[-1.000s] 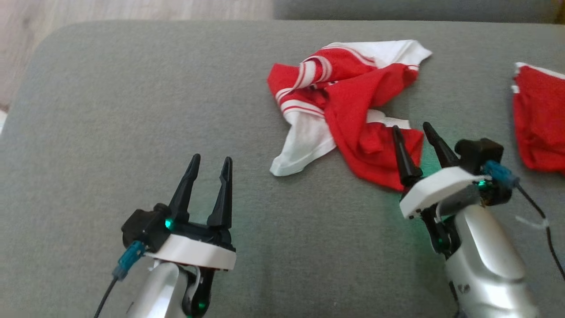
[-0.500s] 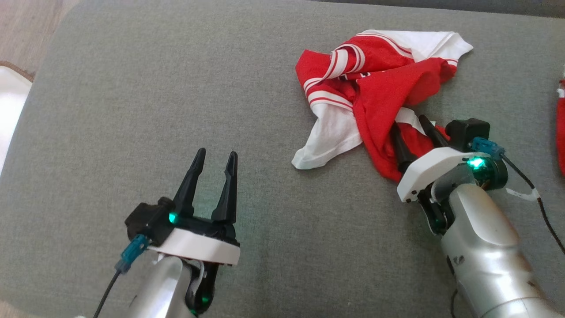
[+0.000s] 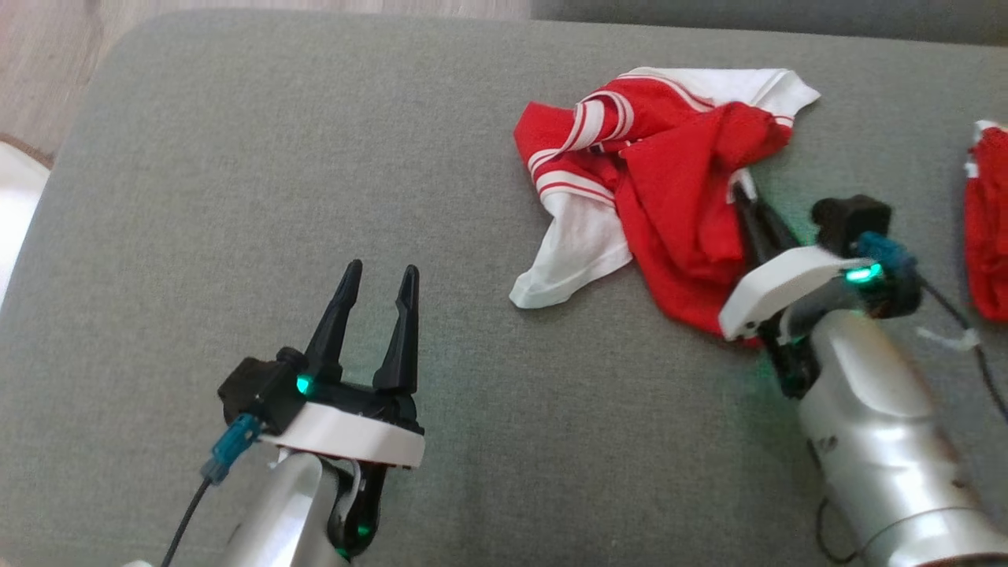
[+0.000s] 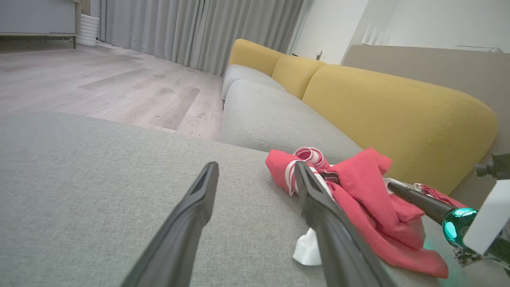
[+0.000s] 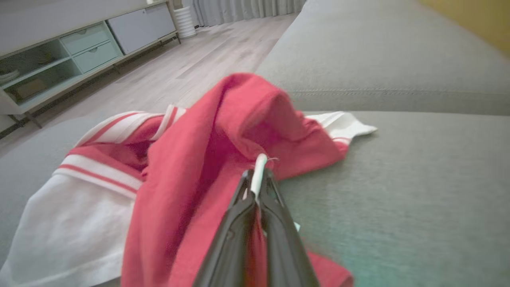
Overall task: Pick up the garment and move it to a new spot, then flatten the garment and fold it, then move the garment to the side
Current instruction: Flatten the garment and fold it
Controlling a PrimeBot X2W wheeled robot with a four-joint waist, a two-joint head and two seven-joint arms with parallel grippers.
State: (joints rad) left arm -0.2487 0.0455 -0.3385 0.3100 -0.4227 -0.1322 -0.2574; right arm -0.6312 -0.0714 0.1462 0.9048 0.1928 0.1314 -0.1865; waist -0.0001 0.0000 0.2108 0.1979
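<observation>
The right gripper has just pinched shut on an edge of the garment, centre right. Lifting can probably begin; the left gripper, lower left, stands open.

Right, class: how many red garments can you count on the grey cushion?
2. One crumpled red-and-white garment lies centre-right in the head view, pinched by the right gripper. A second red garment sits at the right edge, cut off; others could lie beyond.

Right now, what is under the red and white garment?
The grey cushion shows all round the garment, which lies crumpled on it. The right pincer is shut on a white-edged fold of it. Anything beneath the bunched layers is covered.
</observation>
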